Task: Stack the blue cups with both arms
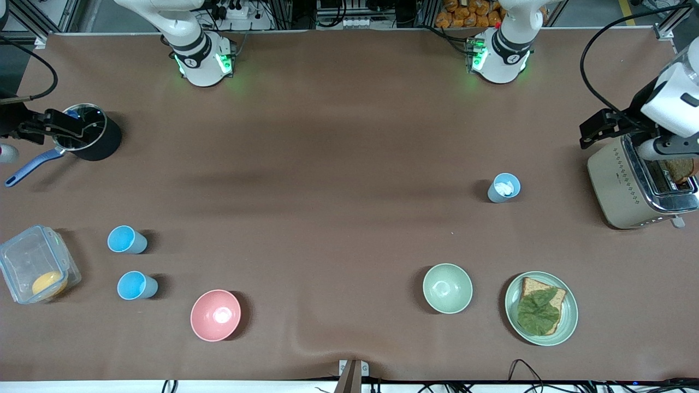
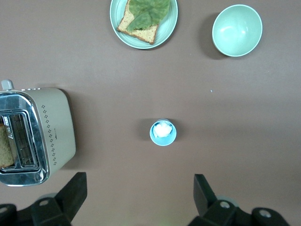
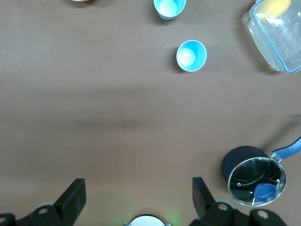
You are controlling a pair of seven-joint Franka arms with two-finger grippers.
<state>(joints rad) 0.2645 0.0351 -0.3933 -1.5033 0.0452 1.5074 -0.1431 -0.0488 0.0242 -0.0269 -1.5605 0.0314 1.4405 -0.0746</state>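
Front view shows both arms raised and drawn back to the ends of the tabletop (image 1: 349,136). Over the toaster (image 1: 628,191) hangs the left pincer (image 2: 139,195), its fingers (image 2: 73,193) spread wide and holding nothing. Over the pot (image 1: 90,134) hangs the right pincer (image 3: 138,197), likewise spread and empty. A paler blue cup (image 1: 503,188) stands upright near the toaster, toward the table's middle, with something white inside. Two brighter blue cups (image 1: 126,239) (image 1: 136,285) stand upright and apart, nearer the front camera than the pot, beside a clear box (image 1: 35,265).
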